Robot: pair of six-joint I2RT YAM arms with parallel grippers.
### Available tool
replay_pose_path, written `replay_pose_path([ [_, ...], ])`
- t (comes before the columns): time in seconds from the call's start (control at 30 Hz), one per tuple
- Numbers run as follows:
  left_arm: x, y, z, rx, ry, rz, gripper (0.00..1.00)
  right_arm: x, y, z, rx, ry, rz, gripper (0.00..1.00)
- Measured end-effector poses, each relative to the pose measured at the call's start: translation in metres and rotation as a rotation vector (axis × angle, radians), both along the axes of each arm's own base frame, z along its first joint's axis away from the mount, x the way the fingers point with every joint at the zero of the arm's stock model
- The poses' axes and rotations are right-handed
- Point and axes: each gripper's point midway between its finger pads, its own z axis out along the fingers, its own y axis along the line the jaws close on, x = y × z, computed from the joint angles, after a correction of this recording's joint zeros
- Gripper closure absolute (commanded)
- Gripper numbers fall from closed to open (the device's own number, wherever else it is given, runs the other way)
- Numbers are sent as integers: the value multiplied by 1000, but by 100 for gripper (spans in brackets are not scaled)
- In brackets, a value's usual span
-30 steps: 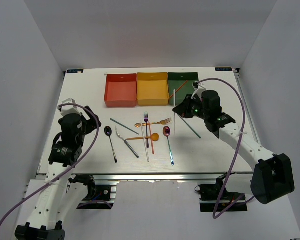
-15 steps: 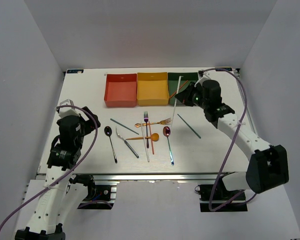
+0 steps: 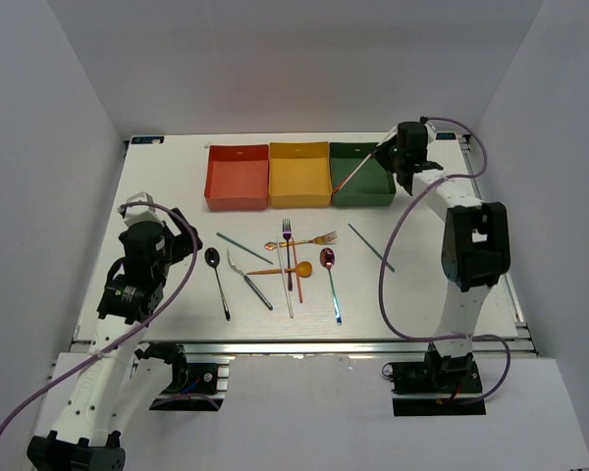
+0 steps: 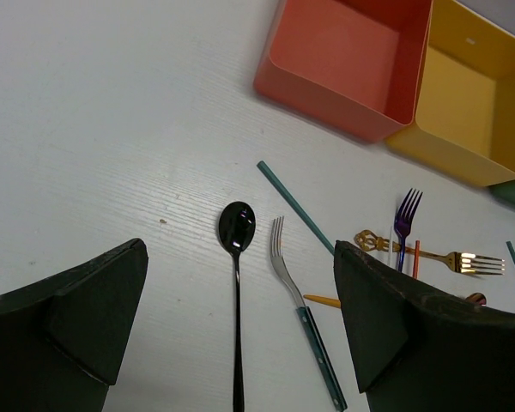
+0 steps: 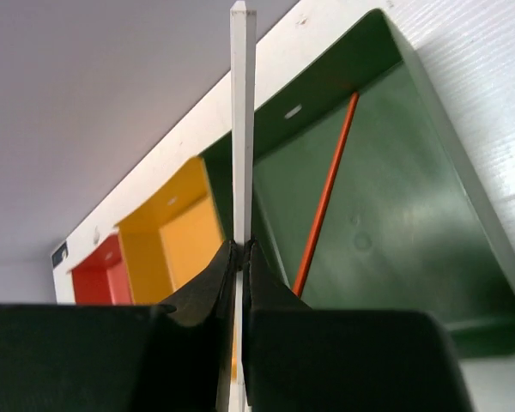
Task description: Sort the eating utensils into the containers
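White table (image 3: pixel 167 182), grey walls (image 3: pixel 39 108)

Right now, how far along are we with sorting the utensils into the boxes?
Early. Done: one orange chopstick lies in the green box. In hand: the right tool is shut on a white chopstick by that box, not yet released. Left: about nine more lie on the table, including the black spoon, gold fork and a teal chopstick; the red box and yellow box hold nothing.
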Motion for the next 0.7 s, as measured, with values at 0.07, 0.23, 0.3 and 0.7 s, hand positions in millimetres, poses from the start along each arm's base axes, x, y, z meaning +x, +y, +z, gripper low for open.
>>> replay_pose_path([
  [0.07, 0, 0, -2, 2, 8, 0, 2, 17, -1, -16, 3, 26, -26, 100],
  [0.23, 0, 0, -1, 1, 5, 1, 2, 42, -1, -46, -2, 78, -48, 81],
  [0.3, 1, 0, -1, 2, 6, 1, 2, 47, 0, -53, -8, 91, -47, 68],
  [0.7, 1, 0, -3, 3, 13, 0, 2, 22, -11, -31, -177, 100, 36, 39],
])
